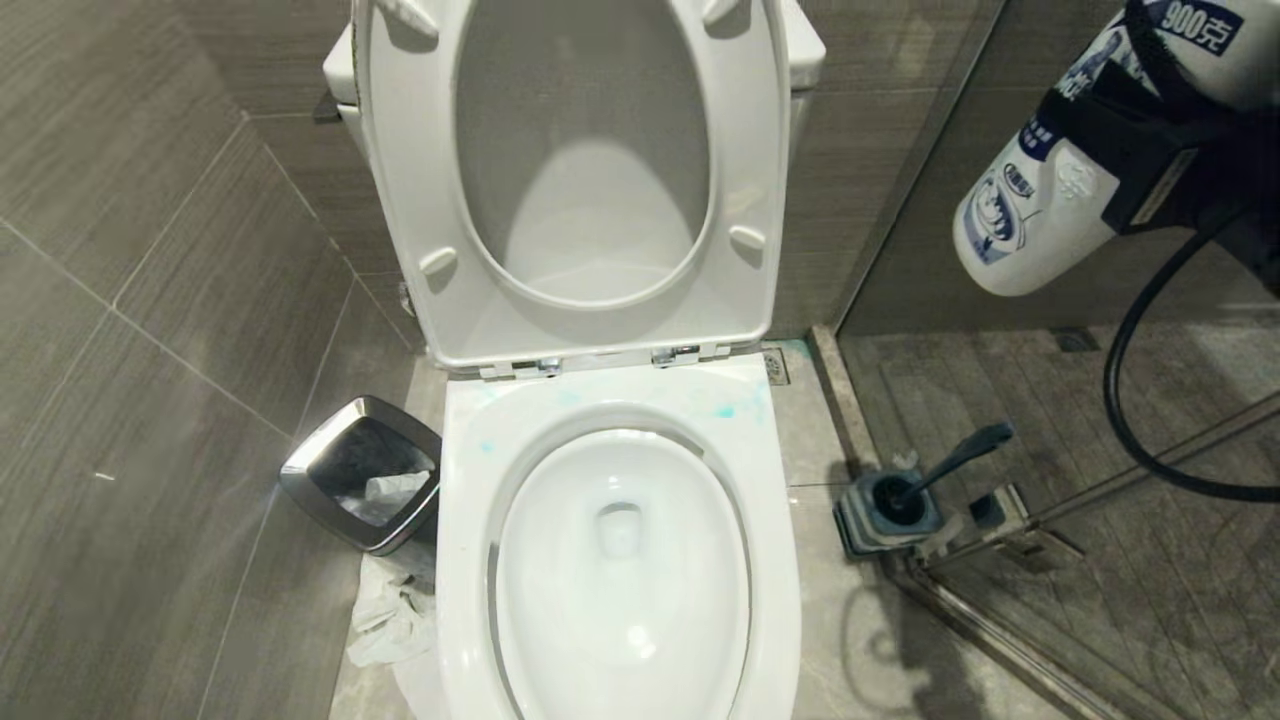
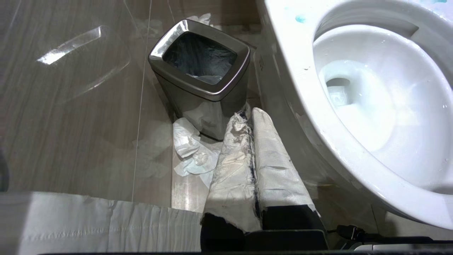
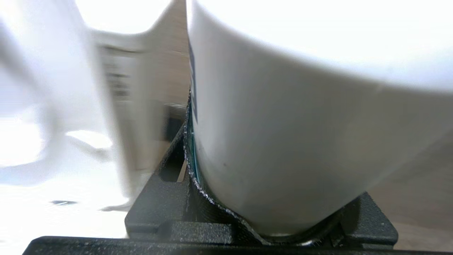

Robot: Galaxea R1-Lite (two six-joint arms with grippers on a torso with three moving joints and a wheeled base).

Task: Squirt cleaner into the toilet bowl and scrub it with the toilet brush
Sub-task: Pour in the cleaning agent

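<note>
The toilet bowl (image 1: 470,560) fills the middle of the head view, white and glossy, with seat and lid (image 1: 590,180) raised; teal smears (image 1: 725,410) mark its back rim. High at the right, my right gripper (image 1: 1120,140) is shut on the cleaner (image 1: 1020,215), a white bottle with a blue label, tilted; its cap is out of view. The cleaner (image 3: 300,124) fills the right wrist view, against a black finger (image 3: 187,166). The toilet brush (image 1: 955,460) leans in its holder (image 1: 890,510) right of the bowl. My left gripper (image 2: 247,117) is shut and empty, low beside the bowl (image 2: 300,71).
A steel-rimmed square bin (image 1: 365,485) stands on the floor left of the toilet, with crumpled tissue (image 1: 395,610) in front of it. A metal floor track (image 1: 1000,620) of a glass partition runs right of the brush holder. A black cable (image 1: 1130,400) hangs from my right arm.
</note>
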